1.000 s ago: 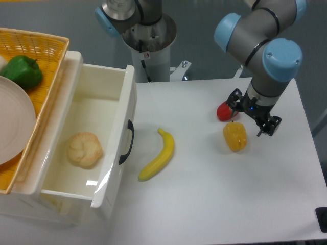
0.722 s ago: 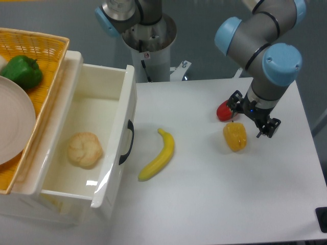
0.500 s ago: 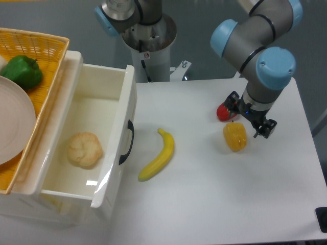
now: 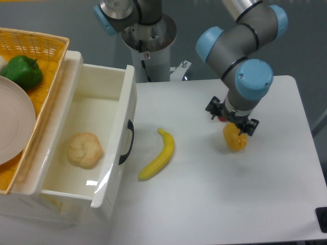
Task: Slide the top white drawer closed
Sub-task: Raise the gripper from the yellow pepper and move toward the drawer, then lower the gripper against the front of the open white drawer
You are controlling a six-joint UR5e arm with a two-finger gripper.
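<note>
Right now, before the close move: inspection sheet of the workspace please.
Surface: white table, no spills seen.
Job's things: top white drawer pulled open, bread roll inside.
Clutter: banana, yellow pepper, red item mostly hidden behind the arm; basket with green pepper and plate on the cabinet.
Grippers: gripper above the yellow pepper, far from the handle; finger state unclear.
Cables: nothing seen.
Surroundings: grey floor, robot base.

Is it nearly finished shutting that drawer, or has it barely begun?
Barely begun. The drawer is wide open, with a bun inside. The gripper holds nothing and hangs over the yellow pepper, far from the drawer's handle. Left to do: reach the drawer front, past the banana, and push it in.
</note>
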